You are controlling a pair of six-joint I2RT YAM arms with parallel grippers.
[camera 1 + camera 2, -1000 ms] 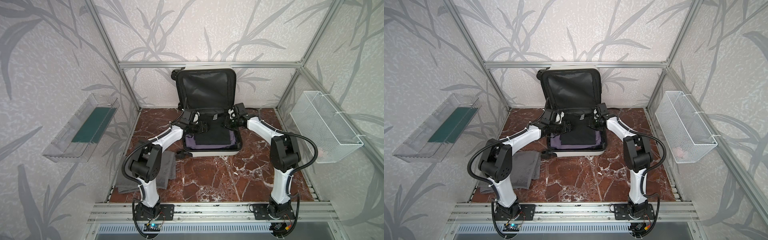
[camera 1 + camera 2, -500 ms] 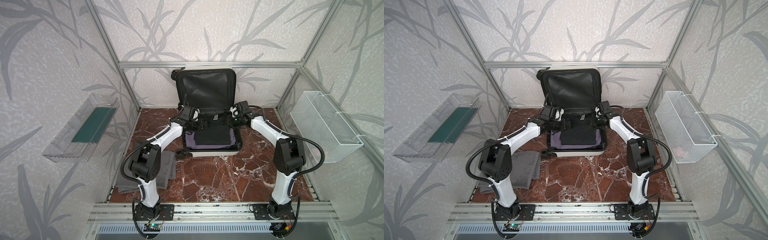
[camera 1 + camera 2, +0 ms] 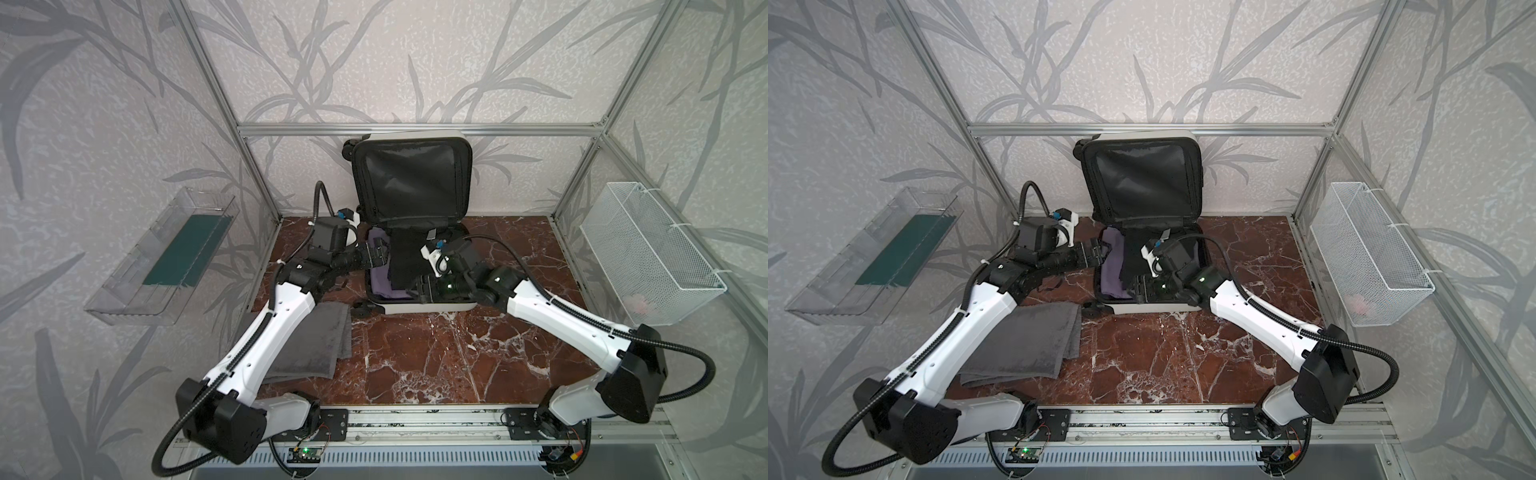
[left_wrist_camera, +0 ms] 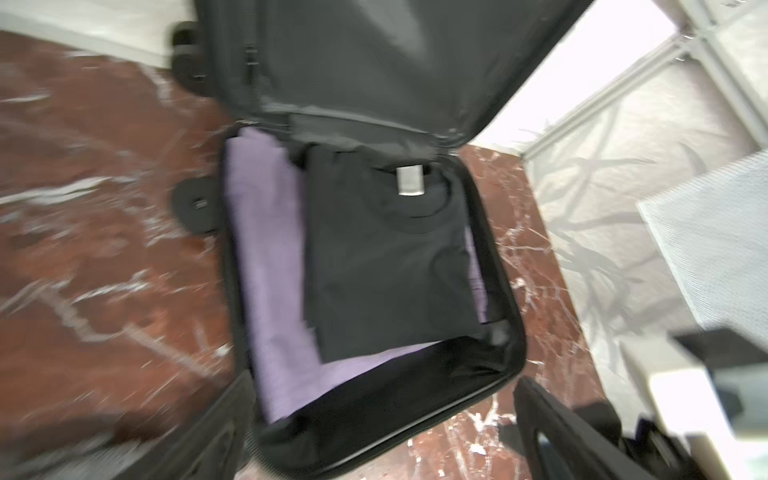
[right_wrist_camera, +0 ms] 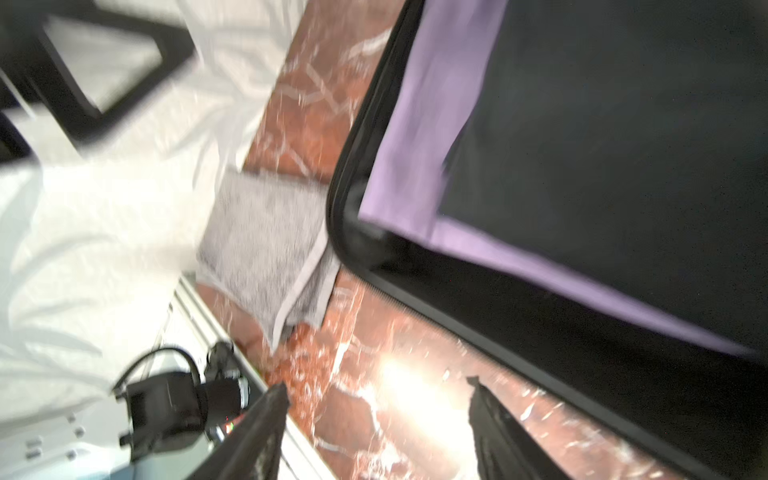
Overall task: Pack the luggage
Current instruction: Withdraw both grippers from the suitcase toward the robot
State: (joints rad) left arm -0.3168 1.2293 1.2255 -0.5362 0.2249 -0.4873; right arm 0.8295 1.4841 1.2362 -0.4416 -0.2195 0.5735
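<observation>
Luggage [image 3: 419, 308] lies open at table's 12 o'clock, black shirt [image 4: 390, 257] inside; left gripper [image 3: 380, 257] at its 9 o'clock rim and right gripper [image 5: 378, 384] at 6 o'clock are both spread, empty; towel [image 3: 307, 345] at luggage's 8 o'clock is nearer the left arm.

Top pair overhead; wrists close on luggage [image 4: 374, 58]

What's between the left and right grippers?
The folded black shirt, lying on a purple garment inside the open luggage. Both top views show it: the left gripper is at the luggage's side rim and the right gripper over its front.
</observation>
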